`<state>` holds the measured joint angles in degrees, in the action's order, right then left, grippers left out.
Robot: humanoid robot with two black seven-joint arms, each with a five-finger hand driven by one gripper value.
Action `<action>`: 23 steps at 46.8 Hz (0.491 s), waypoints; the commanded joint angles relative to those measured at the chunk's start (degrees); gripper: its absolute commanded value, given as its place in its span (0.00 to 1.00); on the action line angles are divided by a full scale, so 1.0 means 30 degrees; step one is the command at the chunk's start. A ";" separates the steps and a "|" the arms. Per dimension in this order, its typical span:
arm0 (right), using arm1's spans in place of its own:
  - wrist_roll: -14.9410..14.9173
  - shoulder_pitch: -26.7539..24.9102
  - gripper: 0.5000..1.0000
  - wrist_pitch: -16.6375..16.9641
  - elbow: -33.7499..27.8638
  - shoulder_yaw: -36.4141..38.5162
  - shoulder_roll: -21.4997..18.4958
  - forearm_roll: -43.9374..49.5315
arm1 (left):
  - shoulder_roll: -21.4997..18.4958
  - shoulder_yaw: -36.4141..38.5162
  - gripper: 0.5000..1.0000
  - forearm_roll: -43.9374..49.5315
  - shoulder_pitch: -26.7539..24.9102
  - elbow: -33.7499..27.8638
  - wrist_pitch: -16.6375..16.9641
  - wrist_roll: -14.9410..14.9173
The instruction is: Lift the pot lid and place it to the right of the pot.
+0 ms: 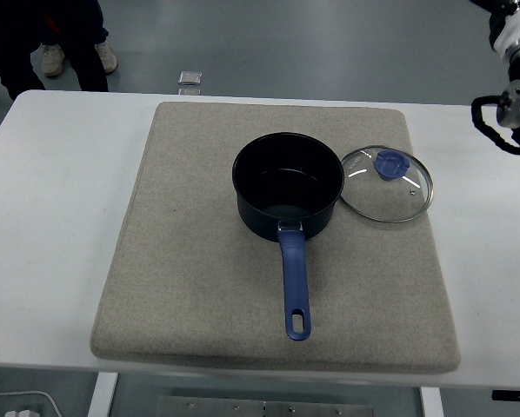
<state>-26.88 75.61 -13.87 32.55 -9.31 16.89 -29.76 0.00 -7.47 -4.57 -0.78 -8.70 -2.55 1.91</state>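
A dark blue pot with a blue handle stands uncovered in the middle of a grey mat. Its handle points toward the table's near edge. The glass pot lid, with a blue knob, lies flat on the mat just right of the pot, its left edge close against the pot's rim. Part of my right arm shows at the top right edge, above and to the right of the lid and apart from it. My left arm is out of view.
The mat lies on a white table. A person's legs and shoes stand on the floor beyond the table's far left corner. A small grey object lies on the floor behind the table.
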 commanded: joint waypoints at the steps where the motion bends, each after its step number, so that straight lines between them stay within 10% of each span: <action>1: 0.0376 -0.1119 0.82 0.0081 -0.0127 0.0376 -0.0210 -0.0013 | 0.0000 0.0000 1.00 0.0000 -0.0002 -0.0001 0.0001 0.0008; 23: 0.0435 -0.2236 0.83 0.0024 -0.0156 0.1403 -0.0591 0.0603 | 0.0000 0.0000 1.00 0.0000 -0.0002 -0.0001 0.0001 0.0008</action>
<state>-25.56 68.30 -13.70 32.07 -5.12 14.98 -27.71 0.00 -7.47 -4.57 -0.78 -8.70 -2.55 1.91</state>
